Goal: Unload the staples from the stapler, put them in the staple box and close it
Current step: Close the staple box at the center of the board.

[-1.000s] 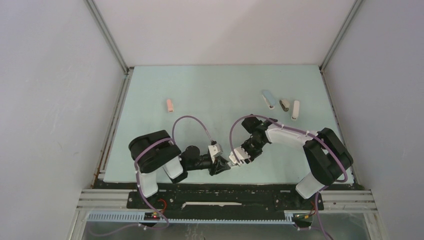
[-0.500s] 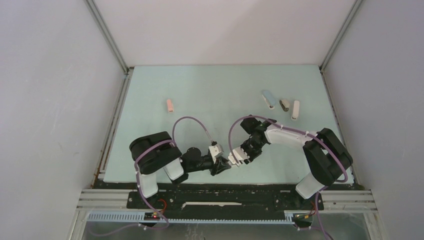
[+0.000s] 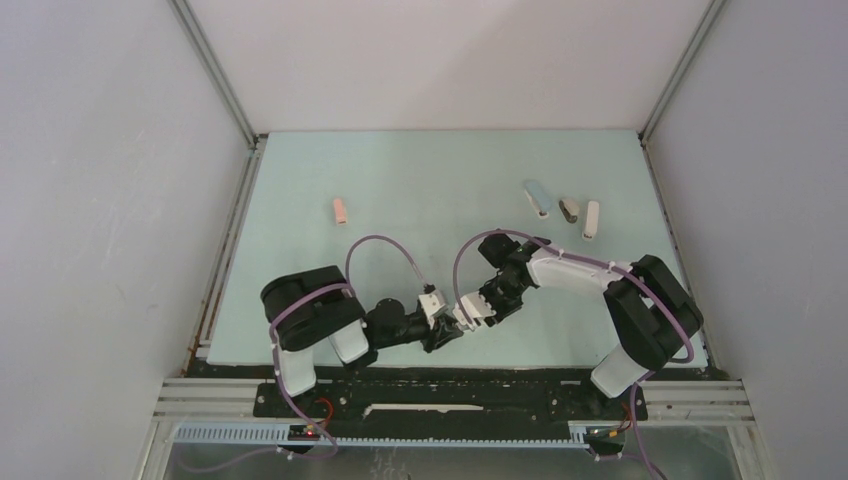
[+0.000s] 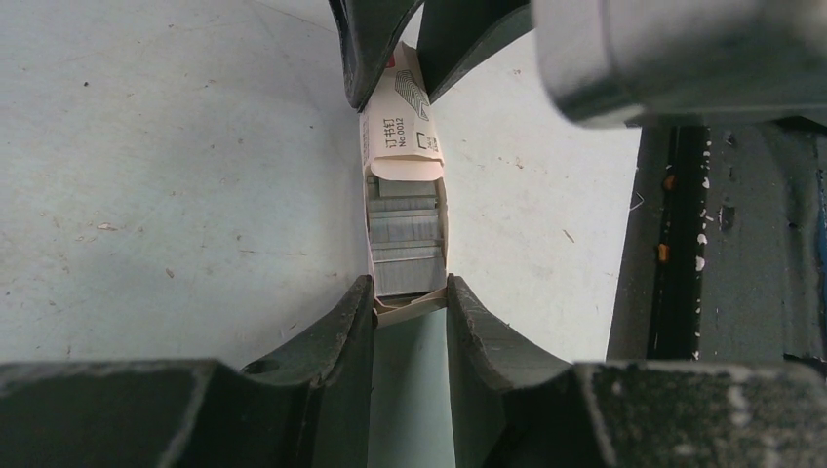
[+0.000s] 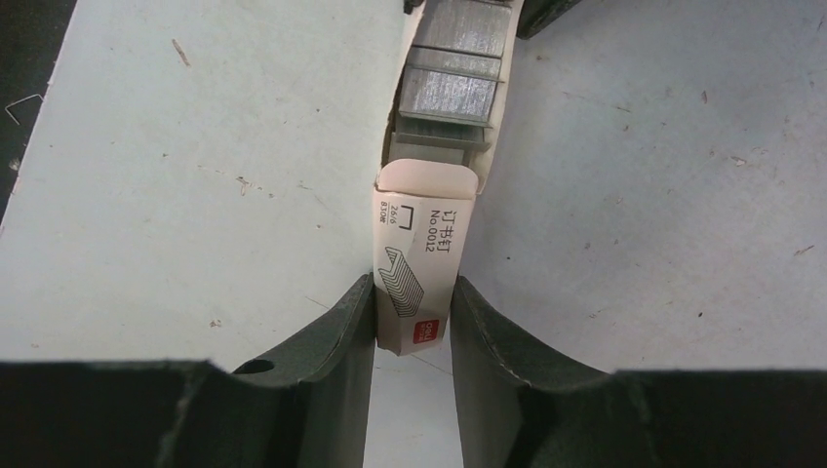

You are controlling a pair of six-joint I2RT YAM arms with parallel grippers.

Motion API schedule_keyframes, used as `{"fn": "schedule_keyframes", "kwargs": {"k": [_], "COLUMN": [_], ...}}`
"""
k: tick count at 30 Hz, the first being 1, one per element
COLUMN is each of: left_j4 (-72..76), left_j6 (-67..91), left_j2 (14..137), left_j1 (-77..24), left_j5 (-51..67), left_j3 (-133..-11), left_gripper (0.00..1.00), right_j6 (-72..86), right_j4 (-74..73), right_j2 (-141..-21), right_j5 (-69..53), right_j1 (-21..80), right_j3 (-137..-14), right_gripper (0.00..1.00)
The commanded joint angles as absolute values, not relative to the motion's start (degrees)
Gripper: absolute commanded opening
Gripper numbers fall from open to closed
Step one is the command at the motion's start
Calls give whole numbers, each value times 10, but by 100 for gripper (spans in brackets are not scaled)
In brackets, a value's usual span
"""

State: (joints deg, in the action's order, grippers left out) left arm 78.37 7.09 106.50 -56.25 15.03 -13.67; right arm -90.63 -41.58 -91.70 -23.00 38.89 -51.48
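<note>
A small white-and-red staple box (image 5: 419, 268) hangs between both grippers over the near table edge. Its inner tray (image 4: 407, 307) is slid partly out, baring silver-grey staples (image 4: 405, 239), which also show in the right wrist view (image 5: 453, 68). My left gripper (image 4: 410, 292) is shut on the tray's end. My right gripper (image 5: 413, 292) is shut on the printed sleeve (image 4: 400, 107). In the top view the left gripper (image 3: 447, 333) and right gripper (image 3: 466, 317) meet tip to tip. A pink stapler (image 3: 340, 210) lies far left.
Three more staplers lie at the back right: blue (image 3: 537, 197), grey-brown (image 3: 569, 209) and white (image 3: 591, 219). The black base rail (image 4: 683, 224) runs just past the table's near edge. Grey walls enclose the pale green table (image 3: 430, 180).
Both grippers, still joined on the box, have barely moved. The staplers have not moved.
</note>
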Motion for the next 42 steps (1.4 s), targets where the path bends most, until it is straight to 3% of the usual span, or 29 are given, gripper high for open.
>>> {"fn": "schedule_keyframes", "kwargs": {"k": [1,42], "left_j4": [811,860], "left_j6": [68,106], "left_j2": [1073,1073], "left_j1": [-577,-574], "left_j5": [83,29], "left_j3": [-148,-122], "left_gripper": [33,32], "right_j6": [-882,-869], "right_j4": [-416,-417], "right_j2": [-938,-951], "right_j5": [-259,-240], "right_j1": [405,417], "right_j3": [-531,-537], "right_gripper": [40,40]}}
